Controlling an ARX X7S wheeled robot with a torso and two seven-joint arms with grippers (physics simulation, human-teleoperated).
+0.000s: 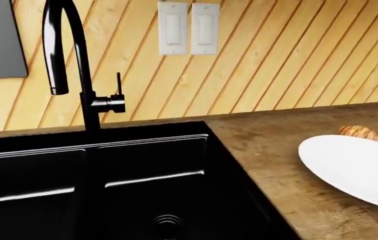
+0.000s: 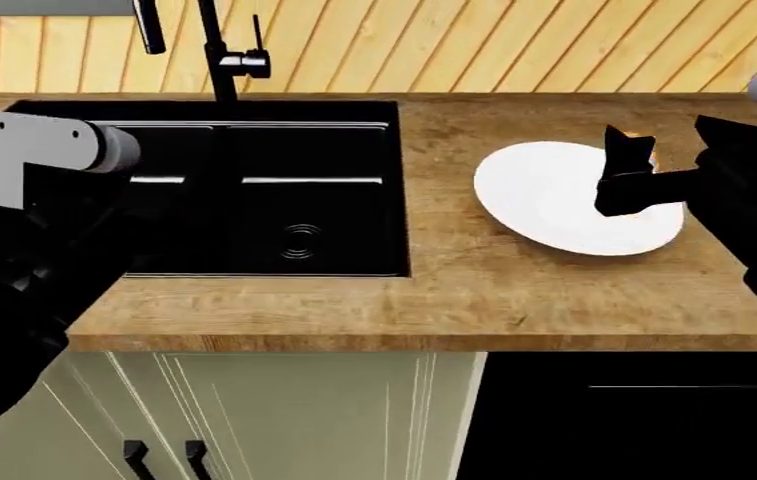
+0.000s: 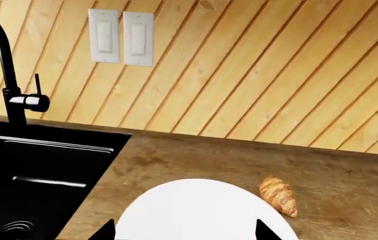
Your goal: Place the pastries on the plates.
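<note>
Item: 1 croissant [image 3: 278,196], golden-brown, ridged crust, tapered ends; lies on the wooden countertop [image 2: 485,290] just beyond the far rim of the white plate [image 2: 558,200], between plate and the slatted wood wall, not yet on the plate. Handling, by judgement: light, soft and flaky, likely to crush or shed under a hard pinch; best taken across the thick middle, jaws square to its long axis, with gentle closure; the tapered ends look too thin to hold. Plate: 1 seen, bare, glossy, probably slippery, so a nudge could slide it. Right gripper [image 2: 628,172]: above the plate's far side, close to the croissant; 2 dark fingertips [image 3: 102,231] stand wide apart in the right wrist view, empty. Left gripper: visible in the head view, over the sink; its state cannot be told. Also present: black sink [image 2: 218,190], black faucet [image 1: 69,55].
</note>
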